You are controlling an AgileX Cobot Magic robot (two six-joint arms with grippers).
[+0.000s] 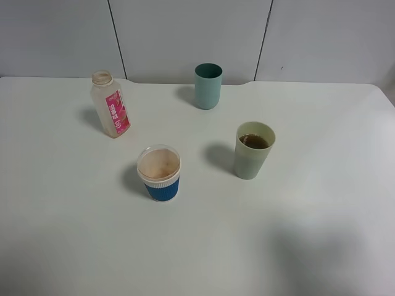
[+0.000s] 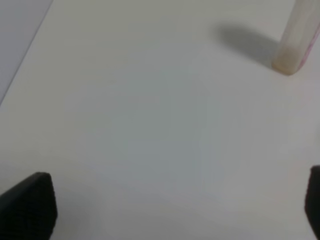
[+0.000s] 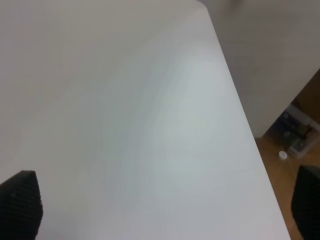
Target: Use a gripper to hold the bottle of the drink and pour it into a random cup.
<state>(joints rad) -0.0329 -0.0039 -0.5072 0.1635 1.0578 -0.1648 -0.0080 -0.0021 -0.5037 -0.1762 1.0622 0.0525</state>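
exterior high view: the bottle of the drink [image 1: 111,113] stands upright and uncapped on the white table [image 1: 321,246], toward the far left, its pink-red label facing the middle of the table. it looks nearly empty. the cup [image 1: 252,151], pale yellow-green, stands upright right of centre with brown drink showing inside it. a teal tumbler [image 1: 208,86] stands at the far edge, between bottle and cup in left-right terms but well behind both. a short blue-and-white ribbed cup [image 1: 160,173] stands nearer the front, left of the pale cup and in front of the bottle; its inside looks stained brownish. all four things stand apart, none touching. neither arm shows in this view.

in the left wrist view the left hand [image 2: 175,210] shows only as two black finger pads at the lower corners, spread wide with bare table between them and holding nothing. the base of the bottle [image 2: 295,45] appears well away from the fingers, with its shadow beside it.

in the right wrist view the right hand [image 3: 170,210] likewise has its dark fingers far apart and empty, over the table near its edge, with floor and a few blurred objects beyond.
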